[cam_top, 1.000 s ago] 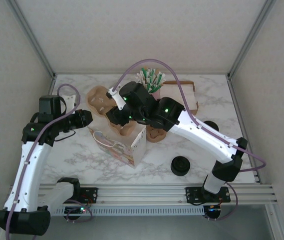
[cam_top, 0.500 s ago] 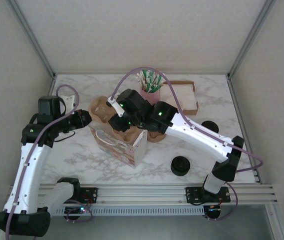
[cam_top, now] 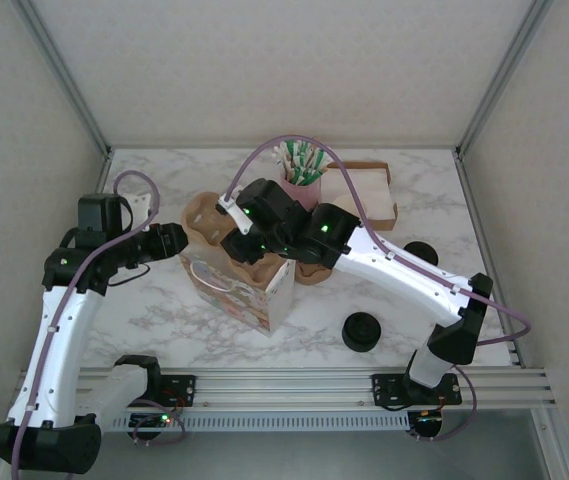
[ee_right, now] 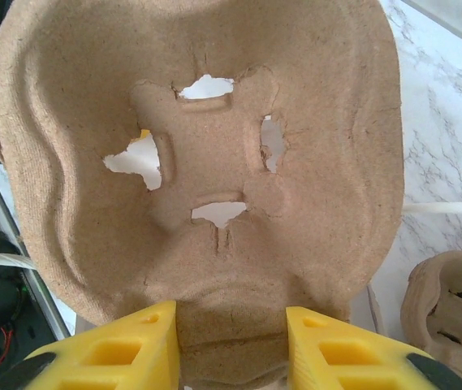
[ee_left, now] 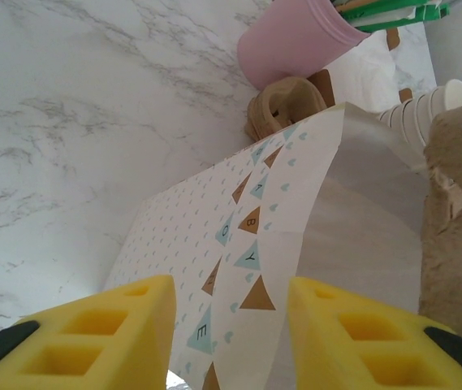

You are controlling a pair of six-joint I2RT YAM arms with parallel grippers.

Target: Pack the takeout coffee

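Observation:
My right gripper (ee_right: 231,313) is open around the near rim of a brown pulp cup carrier (ee_right: 214,122). In the top view that carrier (cam_top: 254,266) hangs in the mouth of the white patterned paper bag (cam_top: 242,296), under the right gripper (cam_top: 239,240). My left gripper (cam_top: 174,240) is at the bag's left edge. It stands open, and the bag's wall (ee_left: 239,219) runs between its fingers (ee_left: 125,325) without touching them. A round black object (cam_top: 421,250) lies half behind the right arm. I cannot tell whether it is the lidded takeout coffee.
A black stack (cam_top: 362,332) sits at the front right. More pulp carriers (cam_top: 199,212) (cam_top: 314,270) flank the bag. A pink cup of straws (cam_top: 304,185) and a brown box (cam_top: 369,190) stand at the back. Stacked cream cups (ee_left: 425,114) are beyond the bag.
The right gripper has barely moved. The bag has stayed as it was. The left gripper has barely moved.

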